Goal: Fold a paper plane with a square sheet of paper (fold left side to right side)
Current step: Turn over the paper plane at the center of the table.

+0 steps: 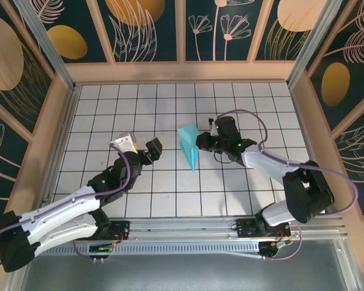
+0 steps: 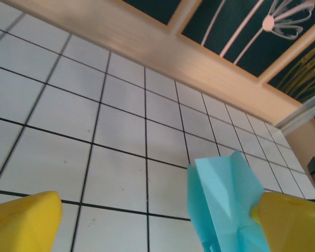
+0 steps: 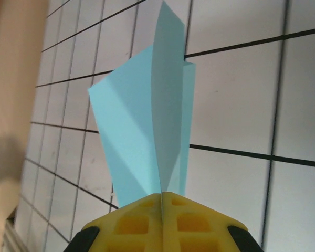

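Your right gripper point(image 1: 201, 142) has its yellow jaws pressed together on the turquoise-blue folded paper plane point(image 1: 188, 147), pinching it along its crease. The plane sits near the middle of the white grid-tiled table point(image 1: 109, 109), pointed tip toward the arm bases. Your left gripper point(image 1: 153, 150) has its jaws wide apart, holding nothing, just left of the plane.

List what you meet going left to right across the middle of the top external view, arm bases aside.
The left gripper, open → the paper plane, turquoise and pointing toward the near edge → the right gripper, shut on the paper plane's right side.
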Robot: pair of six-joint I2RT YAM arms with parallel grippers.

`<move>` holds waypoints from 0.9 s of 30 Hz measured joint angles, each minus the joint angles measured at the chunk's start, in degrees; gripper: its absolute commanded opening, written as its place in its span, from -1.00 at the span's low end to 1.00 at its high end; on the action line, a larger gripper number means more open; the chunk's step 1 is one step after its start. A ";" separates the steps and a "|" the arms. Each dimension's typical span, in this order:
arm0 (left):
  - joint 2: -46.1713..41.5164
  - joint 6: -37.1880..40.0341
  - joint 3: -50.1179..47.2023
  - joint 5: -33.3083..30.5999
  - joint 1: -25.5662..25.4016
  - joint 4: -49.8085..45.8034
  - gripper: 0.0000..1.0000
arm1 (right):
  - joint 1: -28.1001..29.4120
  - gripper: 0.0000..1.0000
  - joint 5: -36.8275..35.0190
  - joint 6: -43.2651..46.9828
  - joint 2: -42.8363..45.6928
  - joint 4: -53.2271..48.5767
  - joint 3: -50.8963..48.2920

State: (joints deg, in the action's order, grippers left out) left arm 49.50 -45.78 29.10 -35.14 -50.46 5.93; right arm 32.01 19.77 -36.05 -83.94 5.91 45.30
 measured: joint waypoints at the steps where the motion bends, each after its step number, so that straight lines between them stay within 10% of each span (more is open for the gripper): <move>1: -1.25 -0.44 -0.66 -0.66 0.22 -0.28 0.95 | 0.00 -1.00 1.49 -0.63 -1.77 2.49 -0.42; 27: 1.99 -4.42 -2.01 -1.60 1.36 -3.21 0.98 | -0.11 -0.99 0.07 -0.70 -16.31 7.32 -1.33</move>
State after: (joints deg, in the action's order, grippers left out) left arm 51.48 -50.19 27.09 -36.73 -49.10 2.72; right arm 31.90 19.84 -36.75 -100.25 13.23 43.97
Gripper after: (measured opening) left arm 0.988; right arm 0.050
